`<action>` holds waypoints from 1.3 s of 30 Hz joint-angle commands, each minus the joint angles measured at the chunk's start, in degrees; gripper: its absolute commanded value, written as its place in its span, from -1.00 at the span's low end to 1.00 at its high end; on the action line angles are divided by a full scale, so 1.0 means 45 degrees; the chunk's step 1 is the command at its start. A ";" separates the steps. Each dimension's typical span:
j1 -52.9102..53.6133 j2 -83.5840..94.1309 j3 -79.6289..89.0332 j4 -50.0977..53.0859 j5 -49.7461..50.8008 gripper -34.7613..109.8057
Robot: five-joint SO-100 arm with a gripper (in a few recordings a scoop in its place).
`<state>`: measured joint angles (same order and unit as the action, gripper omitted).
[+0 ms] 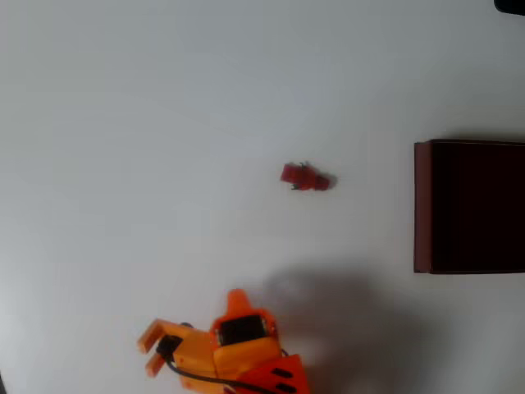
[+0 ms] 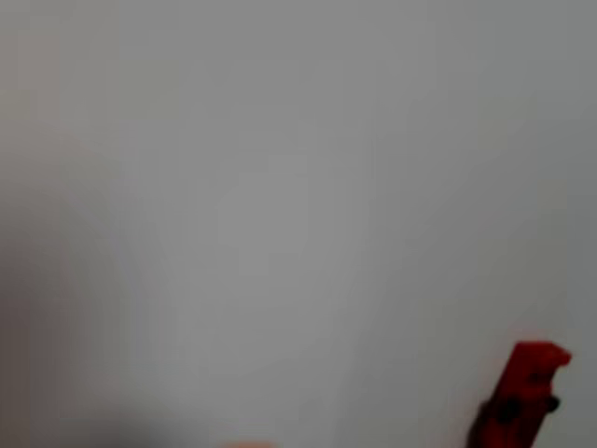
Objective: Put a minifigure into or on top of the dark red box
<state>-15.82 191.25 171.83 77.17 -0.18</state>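
In the overhead view the minifigure [image 1: 306, 177], tiny and bright red with dark details, lies on its side on the white table near the middle. The dark red box [image 1: 422, 205] stands at the right edge, open side up, its interior very dark and partly cut off by the frame. My orange gripper [image 1: 151, 351] is at the bottom edge, pointing up the picture, below and slightly left of the figure. Its fingers are shut with nothing between them. The blurred wrist view has a small red shape with dark spots [image 2: 524, 397] at the bottom right, likely the figure.
The white table [image 1: 164, 123] stretches bare around the figure and between it and the box. The arm casts a soft shadow [image 1: 344, 304] right of the gripper. A dark object [image 1: 510, 5] pokes in at the top right corner.
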 commanded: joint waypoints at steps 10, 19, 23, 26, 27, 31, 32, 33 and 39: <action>-0.0039 0.0117 0.0078 0.0020 -0.0020 -0.52; 0.0117 0.0117 -0.0195 -0.0039 0.0625 -0.33; -0.0215 0.0137 -0.1660 0.0273 0.4004 -0.35; -0.1270 0.0156 -0.2266 -0.0547 0.6484 -0.37; -0.1797 0.0176 -0.2305 -0.1113 0.6094 -0.38; -0.2109 0.0176 -0.3262 -0.1309 0.6562 -0.33; -0.2070 0.0176 -0.3535 -0.1328 0.6562 -0.32; -0.2070 0.0176 -0.3887 -0.1328 0.6328 -0.31; -0.0781 -0.1309 -0.6172 -0.0098 0.6133 -0.27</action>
<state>-20.92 189.32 149.24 74.27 27.33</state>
